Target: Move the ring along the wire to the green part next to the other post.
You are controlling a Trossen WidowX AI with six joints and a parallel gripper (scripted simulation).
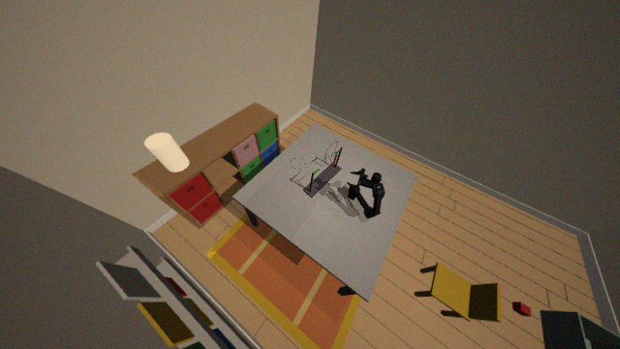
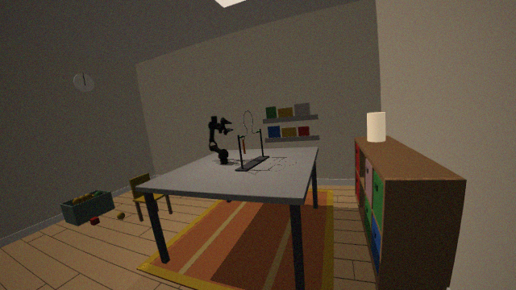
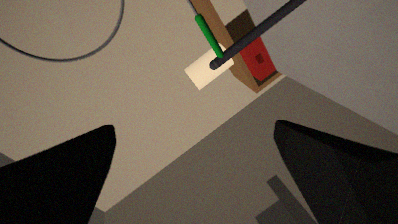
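The wire rig stands on a dark base plate (image 1: 321,183) (image 2: 251,163) on the grey table (image 1: 339,242) (image 2: 226,181). It has two dark posts and a thin grey wire (image 2: 247,117) (image 3: 65,57) looping between them. The orange handle (image 1: 337,158) (image 2: 243,147) hangs beside one post (image 1: 340,156) (image 2: 240,153); its ring is too small to make out. The other post (image 1: 311,183) (image 2: 262,144) (image 3: 255,32) carries a green wire part (image 1: 316,171) (image 3: 208,35). My gripper (image 1: 358,172) (image 2: 229,126) (image 3: 196,131) is open and empty, raised beside the rig and apart from the handle. The handle is out of the wrist view.
The arm's base (image 1: 372,210) (image 2: 222,158) sits on the table next to the rig. A wooden cabinet (image 1: 213,145) (image 2: 407,177) with coloured drawers and a white cylinder (image 1: 166,151) (image 2: 376,126) stands past the table. A yellow chair (image 1: 460,293) (image 2: 139,185) is on the floor.
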